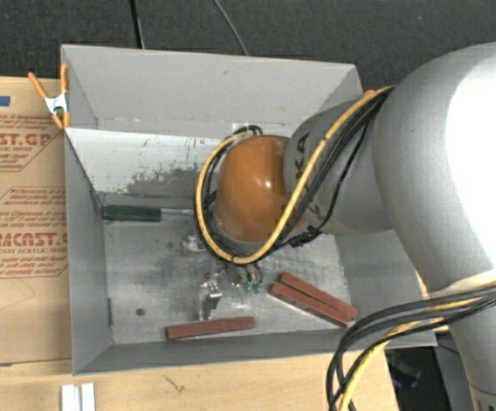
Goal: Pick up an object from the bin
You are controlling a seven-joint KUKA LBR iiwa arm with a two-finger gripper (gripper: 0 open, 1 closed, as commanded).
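Reddish-brown flat stick (211, 328) lies along front wall of grey metal bin (86, 264). Just behind, to right: two reddish-brown bars (313, 299), side by side, slanted. Gripper (226, 288) low over floor between stick and bars, under orange dome cover (249, 187); spread or closed, cannot tell; nothing seen held. Far left: dark green bar (132, 214). Step, likely: approach before grasp. Next: centre on one near piece, close, lift.
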